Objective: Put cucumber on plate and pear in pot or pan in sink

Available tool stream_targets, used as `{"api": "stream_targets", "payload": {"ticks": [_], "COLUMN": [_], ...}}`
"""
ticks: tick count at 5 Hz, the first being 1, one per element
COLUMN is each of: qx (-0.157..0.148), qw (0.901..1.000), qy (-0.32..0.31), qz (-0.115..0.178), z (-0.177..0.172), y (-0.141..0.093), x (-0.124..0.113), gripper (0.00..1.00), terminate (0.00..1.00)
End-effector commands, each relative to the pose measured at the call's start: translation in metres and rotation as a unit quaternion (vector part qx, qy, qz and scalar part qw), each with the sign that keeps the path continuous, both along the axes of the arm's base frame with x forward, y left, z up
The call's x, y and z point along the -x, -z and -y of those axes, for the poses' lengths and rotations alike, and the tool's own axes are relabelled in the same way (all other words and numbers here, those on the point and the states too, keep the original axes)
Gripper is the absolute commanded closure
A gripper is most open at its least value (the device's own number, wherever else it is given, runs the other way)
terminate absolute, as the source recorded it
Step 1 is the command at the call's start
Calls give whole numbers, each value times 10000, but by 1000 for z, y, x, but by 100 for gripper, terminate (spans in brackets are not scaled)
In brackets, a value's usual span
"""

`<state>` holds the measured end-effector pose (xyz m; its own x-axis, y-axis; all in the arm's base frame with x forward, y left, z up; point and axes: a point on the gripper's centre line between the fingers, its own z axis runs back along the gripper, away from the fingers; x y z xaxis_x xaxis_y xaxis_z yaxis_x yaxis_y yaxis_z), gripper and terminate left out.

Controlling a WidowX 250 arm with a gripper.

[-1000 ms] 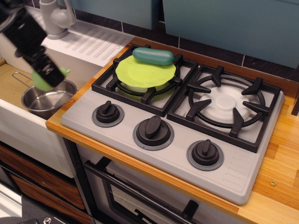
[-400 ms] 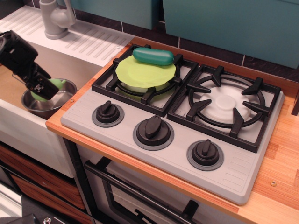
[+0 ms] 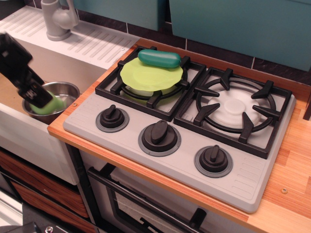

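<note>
The dark teal cucumber (image 3: pixel 159 58) lies on the far edge of the lime-green plate (image 3: pixel 150 75), which rests on the left burner grate. The light green pear (image 3: pixel 50 105) sits low inside the steel saucepan (image 3: pixel 65 91) in the sink (image 3: pixel 73 65). My gripper (image 3: pixel 37 99) reaches down into the pan from the left, with its black fingers (image 3: pixel 33 95) against the pear. The fingers hide part of the pear, and I cannot tell whether they still clamp it.
A grey faucet (image 3: pixel 58 19) and a ribbed white drainboard (image 3: pixel 92 41) stand behind the basin. The grey stove (image 3: pixel 184 145) has two black grates and three knobs. A wooden counter edge (image 3: pixel 73 104) runs right beside the pan.
My gripper has gone down and to the left with the pear, from above the pan's rim to deep inside the pan. The cucumber and plate have not moved.
</note>
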<state>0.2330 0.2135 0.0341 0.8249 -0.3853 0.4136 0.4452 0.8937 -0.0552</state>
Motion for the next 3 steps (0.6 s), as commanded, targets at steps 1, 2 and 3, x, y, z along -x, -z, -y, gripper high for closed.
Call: {"api": "stream_targets", "payload": {"ticks": [1,2,3], "qx": [-476,-694,-788], "qw": [9988,9967,9943], "qy": [-87,-192,-319], "qz": [-91,-382,-641], "z": [4,10,18], "y": [-58,-89,-112], "x": [5,8,8], "gripper": [0,0,0], "terminate": [0,0,100]}}
